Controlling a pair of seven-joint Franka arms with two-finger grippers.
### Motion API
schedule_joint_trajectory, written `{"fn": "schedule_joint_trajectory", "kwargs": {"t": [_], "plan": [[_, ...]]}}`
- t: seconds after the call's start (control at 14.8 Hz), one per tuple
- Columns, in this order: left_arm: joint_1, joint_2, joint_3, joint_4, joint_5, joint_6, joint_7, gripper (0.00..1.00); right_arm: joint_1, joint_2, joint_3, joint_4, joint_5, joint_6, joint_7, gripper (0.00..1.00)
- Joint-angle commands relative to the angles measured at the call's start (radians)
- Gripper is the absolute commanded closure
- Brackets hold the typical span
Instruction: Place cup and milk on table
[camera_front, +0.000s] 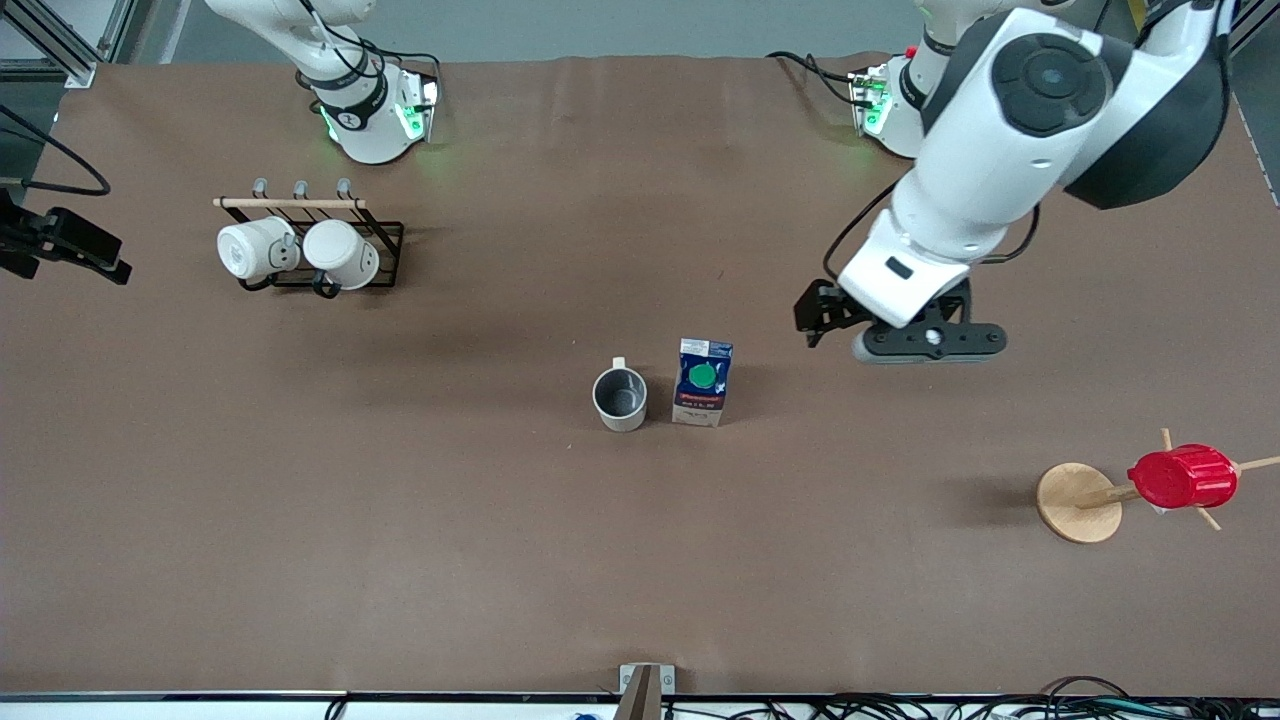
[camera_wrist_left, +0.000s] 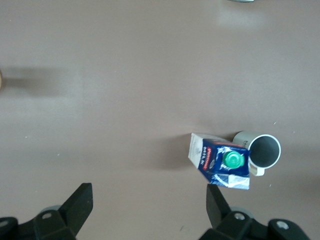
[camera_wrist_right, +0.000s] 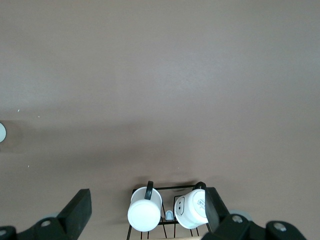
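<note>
The cream-white cup (camera_front: 620, 398) stands upright on the brown table (camera_front: 400, 520) near its middle, its grey inside showing. The dark-blue milk (camera_front: 702, 382) with a green cap stands close beside it, toward the left arm's end. Both also show in the left wrist view, the cup (camera_wrist_left: 265, 152) and the milk (camera_wrist_left: 222, 162). My left gripper (camera_front: 928, 340) (camera_wrist_left: 149, 205) is open and empty, up over bare table toward the left arm's end from the milk. My right gripper (camera_wrist_right: 146, 210) is open and empty, up over the table by the mug rack; it is at the left edge of the front view.
A black wire rack (camera_front: 385, 235) (camera_wrist_right: 165, 189) with two white mugs (camera_front: 258, 248) stands toward the right arm's end. A wooden cup stand (camera_front: 1078, 502) with a red ribbed cup (camera_front: 1183, 477) on a peg stands toward the left arm's end.
</note>
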Motion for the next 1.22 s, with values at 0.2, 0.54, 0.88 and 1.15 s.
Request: {"fn": "schedule_joint_trajectory", "kwargs": {"t": [0.2,0.54,0.88,1.15], "plan": [[-0.033,-0.227,0.223,-0.190,-0.153,0.001,0.270,0.00,-0.011,-0.013,0.003,-0.014,0.018,0.000,-0.013,0.00],[-0.009,-0.295,0.271,-0.207,-0.146,-0.068,0.399,0.00,-0.011,-0.013,0.003,-0.014,0.018,0.000,-0.013,0.00],[-0.058,-0.238,0.366,-0.053,-0.139,-0.172,0.451,0.00,-0.011,-0.013,0.003,-0.014,0.018,0.000,-0.013,0.00],[-0.111,-0.236,0.453,-0.055,-0.141,-0.181,0.477,0.00,-0.011,-0.013,0.003,-0.014,0.018,0.000,-0.013,0.00]]}}
